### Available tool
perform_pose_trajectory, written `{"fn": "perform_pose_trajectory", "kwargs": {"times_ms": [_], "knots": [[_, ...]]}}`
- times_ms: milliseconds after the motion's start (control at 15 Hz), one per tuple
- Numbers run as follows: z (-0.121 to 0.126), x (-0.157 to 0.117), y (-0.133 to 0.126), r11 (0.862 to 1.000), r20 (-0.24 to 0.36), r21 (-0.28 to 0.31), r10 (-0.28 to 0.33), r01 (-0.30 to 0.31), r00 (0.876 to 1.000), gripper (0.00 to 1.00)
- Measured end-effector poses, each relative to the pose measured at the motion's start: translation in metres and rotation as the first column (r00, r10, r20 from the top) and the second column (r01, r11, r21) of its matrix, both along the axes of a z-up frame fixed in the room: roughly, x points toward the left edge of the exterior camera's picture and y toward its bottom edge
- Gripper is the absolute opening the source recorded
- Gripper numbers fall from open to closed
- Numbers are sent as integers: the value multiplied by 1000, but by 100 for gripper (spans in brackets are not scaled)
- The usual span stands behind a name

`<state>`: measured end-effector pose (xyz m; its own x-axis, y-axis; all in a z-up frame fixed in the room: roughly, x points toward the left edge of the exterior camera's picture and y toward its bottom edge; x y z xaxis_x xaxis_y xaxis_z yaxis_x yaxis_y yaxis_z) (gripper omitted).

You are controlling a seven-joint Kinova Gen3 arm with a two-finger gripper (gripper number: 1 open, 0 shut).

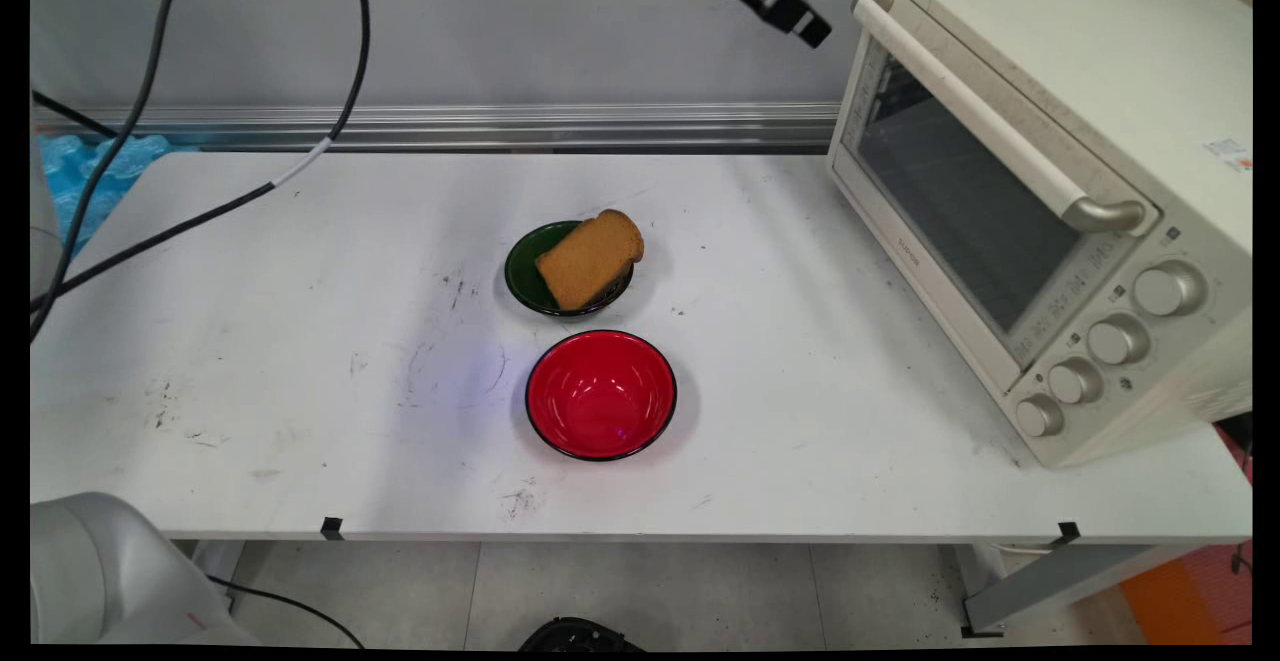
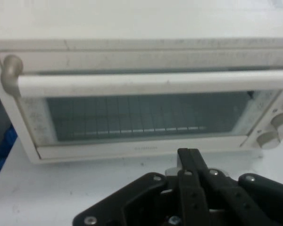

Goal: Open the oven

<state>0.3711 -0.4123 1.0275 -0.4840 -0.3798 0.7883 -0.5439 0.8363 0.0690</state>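
My gripper (image 1: 810,31) hangs high at the top of the main view, just left of the toaster oven's handle (image 1: 985,111). In the hand view the two fingers (image 2: 189,157) stand pressed together, shut on nothing. They point at the closed glass door (image 2: 146,117) of the cream toaster oven (image 2: 141,56), below its long handle (image 2: 146,84). On the table a slice of brown bread (image 1: 590,259) lies tilted across a small dark green bowl (image 1: 522,266). An empty red bowl (image 1: 601,394) sits just in front of it.
The toaster oven (image 1: 1080,91) fills the right side of the white table (image 1: 300,361), with a column of knobs (image 1: 1115,341) at its near end. Black cables (image 1: 200,211) hang across the upper left. A blue sheet (image 1: 85,171) lies beyond the table's left edge.
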Motion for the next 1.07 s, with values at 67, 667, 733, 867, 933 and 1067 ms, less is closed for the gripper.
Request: {"fn": "perform_pose_trajectory", "kwargs": {"times_ms": [67,667,733,867,933,1067], "knots": [[2,-2,-2,1000,-1,-1,0,0,1000,0],[16,-34,-20,1000,-12,-3,-5,5,1000,0],[16,-37,-22,1000,-12,-4,-7,7,1000,0],[15,-44,-25,1000,-11,-5,-11,11,1000,0],[15,-46,-26,1000,-12,-6,-13,13,1000,0],[14,-55,-30,1000,-14,-9,-18,18,1000,0]]}}
